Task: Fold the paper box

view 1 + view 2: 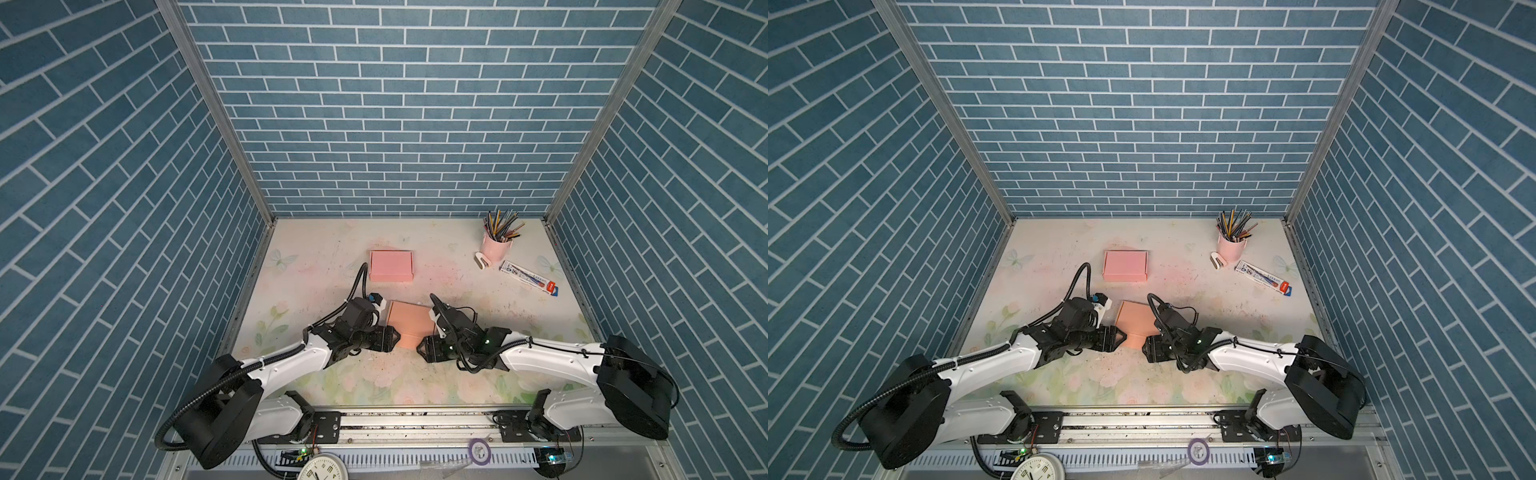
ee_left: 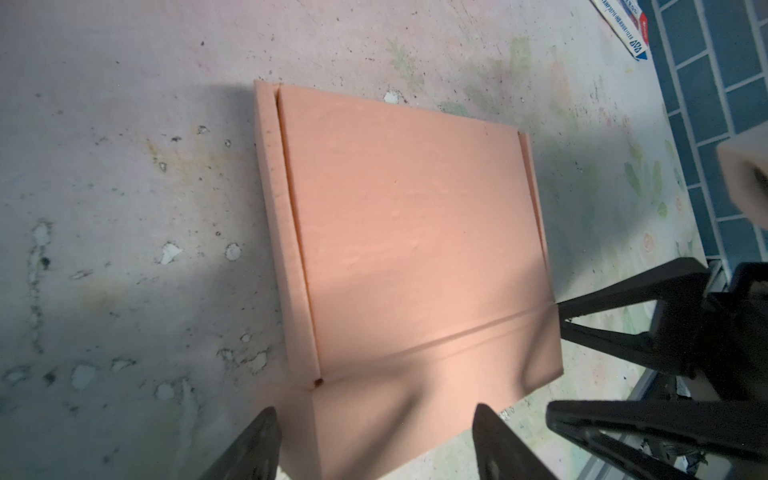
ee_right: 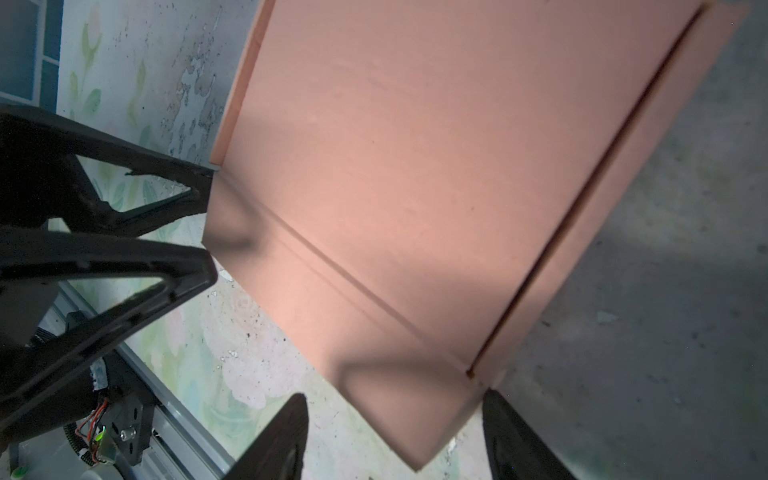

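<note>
A salmon paper box (image 1: 409, 318) (image 1: 1136, 318) lies on the table's front middle, its lid panel (image 2: 415, 228) down flat between two narrow side walls. A creased front flap (image 3: 374, 332) sticks out toward the arms. My left gripper (image 1: 392, 337) (image 2: 374, 415) is open at the flap's left corner, its fingers straddling the flap's edge. My right gripper (image 1: 424, 348) (image 3: 395, 399) is open at the flap's right corner, with that corner between its fingers. Each wrist view also shows the opposite gripper's fingers (image 2: 602, 299) (image 3: 166, 170) at the flap's far corner.
A closed pink box (image 1: 390, 266) lies behind the salmon one. At the back right stand a pink cup of pencils (image 1: 494, 245), a white stapler (image 1: 483, 260) and a long pen pack (image 1: 528, 276). A metal rail (image 1: 415, 419) runs along the front edge.
</note>
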Controlling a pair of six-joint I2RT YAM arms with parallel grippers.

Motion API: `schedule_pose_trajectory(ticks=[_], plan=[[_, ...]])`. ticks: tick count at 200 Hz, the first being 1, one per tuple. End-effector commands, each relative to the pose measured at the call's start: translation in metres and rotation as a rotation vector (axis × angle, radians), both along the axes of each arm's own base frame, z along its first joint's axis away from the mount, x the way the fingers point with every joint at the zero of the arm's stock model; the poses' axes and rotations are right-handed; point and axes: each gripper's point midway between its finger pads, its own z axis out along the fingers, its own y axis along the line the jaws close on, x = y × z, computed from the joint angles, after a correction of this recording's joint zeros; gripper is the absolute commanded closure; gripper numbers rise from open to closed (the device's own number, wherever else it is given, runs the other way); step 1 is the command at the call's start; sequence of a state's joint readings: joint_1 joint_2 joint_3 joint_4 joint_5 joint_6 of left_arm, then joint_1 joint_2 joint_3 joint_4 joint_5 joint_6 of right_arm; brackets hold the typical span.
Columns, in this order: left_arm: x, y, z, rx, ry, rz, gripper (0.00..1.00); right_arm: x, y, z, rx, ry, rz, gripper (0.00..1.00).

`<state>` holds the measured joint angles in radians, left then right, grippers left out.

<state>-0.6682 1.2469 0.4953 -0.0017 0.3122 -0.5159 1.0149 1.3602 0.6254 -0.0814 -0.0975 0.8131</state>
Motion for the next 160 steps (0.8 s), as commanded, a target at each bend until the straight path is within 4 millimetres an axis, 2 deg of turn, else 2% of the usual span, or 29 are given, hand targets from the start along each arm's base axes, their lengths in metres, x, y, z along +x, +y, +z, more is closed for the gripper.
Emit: schedule_pose_trajectory(ticks=[1,80,160], plan=[[-0.006,-0.004,0.000,-0.030,0.004,-0.012,0.26,0.000,0.004,0.000,0.008,0.008,-0.017,0.33],[-0.020,-0.010,0.012,-0.077,-0.006,-0.025,0.26,-0.006,0.004,0.002,0.002,-0.005,-0.020,0.34],[-0.026,-0.008,0.005,-0.066,-0.001,-0.012,0.26,-0.010,-0.004,-0.005,-0.026,-0.015,-0.040,0.36]])
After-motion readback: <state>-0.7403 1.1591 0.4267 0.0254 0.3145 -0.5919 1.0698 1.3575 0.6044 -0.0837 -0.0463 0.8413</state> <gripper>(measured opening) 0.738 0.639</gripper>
